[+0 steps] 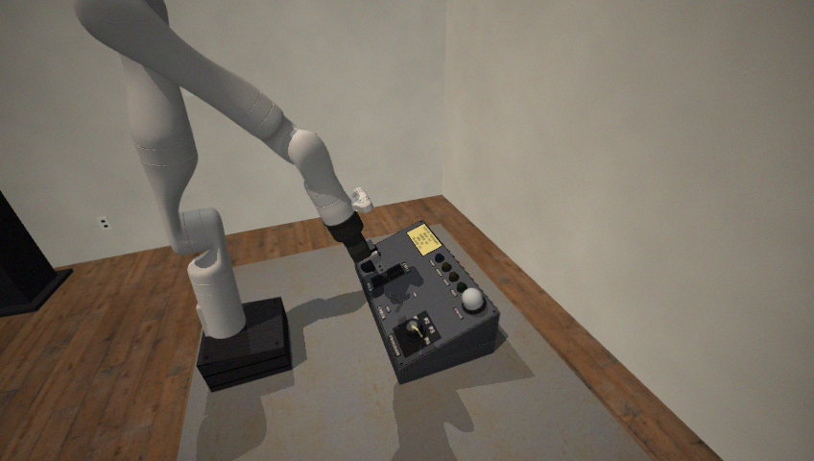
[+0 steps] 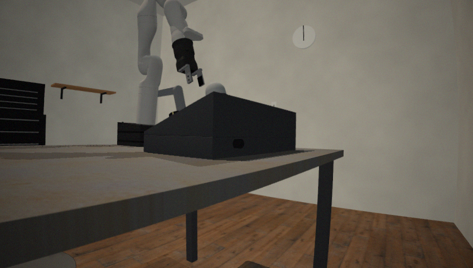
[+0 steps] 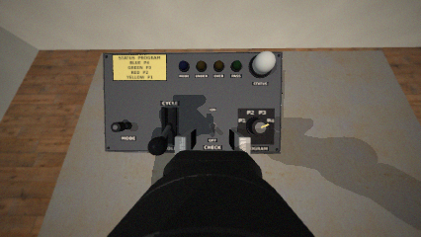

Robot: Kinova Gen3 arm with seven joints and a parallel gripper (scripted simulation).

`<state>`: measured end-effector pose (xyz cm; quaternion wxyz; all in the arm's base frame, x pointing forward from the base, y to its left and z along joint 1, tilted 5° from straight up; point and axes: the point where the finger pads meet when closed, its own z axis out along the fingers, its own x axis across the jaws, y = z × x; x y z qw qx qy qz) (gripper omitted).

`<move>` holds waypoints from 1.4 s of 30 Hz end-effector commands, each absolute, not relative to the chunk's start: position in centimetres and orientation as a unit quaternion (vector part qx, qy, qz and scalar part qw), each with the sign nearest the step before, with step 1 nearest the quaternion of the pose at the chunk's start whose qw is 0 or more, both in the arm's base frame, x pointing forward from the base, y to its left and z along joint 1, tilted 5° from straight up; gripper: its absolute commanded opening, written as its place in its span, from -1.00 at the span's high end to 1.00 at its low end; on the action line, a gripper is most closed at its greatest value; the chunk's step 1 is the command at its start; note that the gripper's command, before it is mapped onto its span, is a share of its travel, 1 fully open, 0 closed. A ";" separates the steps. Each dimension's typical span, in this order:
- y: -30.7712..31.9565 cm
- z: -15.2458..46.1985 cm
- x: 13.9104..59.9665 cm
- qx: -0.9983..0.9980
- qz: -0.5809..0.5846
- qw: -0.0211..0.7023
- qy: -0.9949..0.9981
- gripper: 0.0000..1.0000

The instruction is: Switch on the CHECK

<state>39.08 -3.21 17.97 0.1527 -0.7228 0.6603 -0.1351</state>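
Near to far in the wrist view: the gripper [image 3: 211, 143] occupies the lower centre of the frame, its black body filling the bottom edge. The two pale fingertips stand wide apart with nothing between them. They are positioned above the lower edge of the console [image 3: 143, 94], one on each side of the CHECK label [image 3: 212, 147]. An OFF marking sits just above that label. The CHECK switch itself lies in the gripper's shadow and cannot be made out clearly.

Left of centre, the CYCLE lever [image 3: 158, 145] ends in a black ball knob at the lower end of its slot. Further left is the MODE toggle [image 3: 120, 126]. Right of centre, the PROGRAM rotary selector [image 3: 259, 127] points its yellow mark to the right.

Along the upper edge of the panel: a yellow legend card [image 3: 139, 67] at upper left, four indicator lamps [image 3: 210, 65] in a row, and a white STATUS dome [image 3: 264, 61] at upper right.

In the exterior view the gripper hangs above the console, apart from it. The console rests on the tabletop [image 2: 99, 179].
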 end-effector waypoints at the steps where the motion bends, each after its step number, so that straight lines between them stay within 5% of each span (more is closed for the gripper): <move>1: -3.2 18.0 39.1 -0.723 -0.136 0.153 0.660 -1.00; 21: -3.2 18.0 39.1 -0.723 -0.136 0.153 0.660 -1.00; 31: -3.5 15.5 34.7 -0.723 -0.136 0.153 0.660 -1.00; 32: -3.5 15.5 34.7 -0.723 -0.136 0.153 0.660 1.00; 42: -3.5 15.5 34.7 -0.723 -0.136 0.153 0.660 1.00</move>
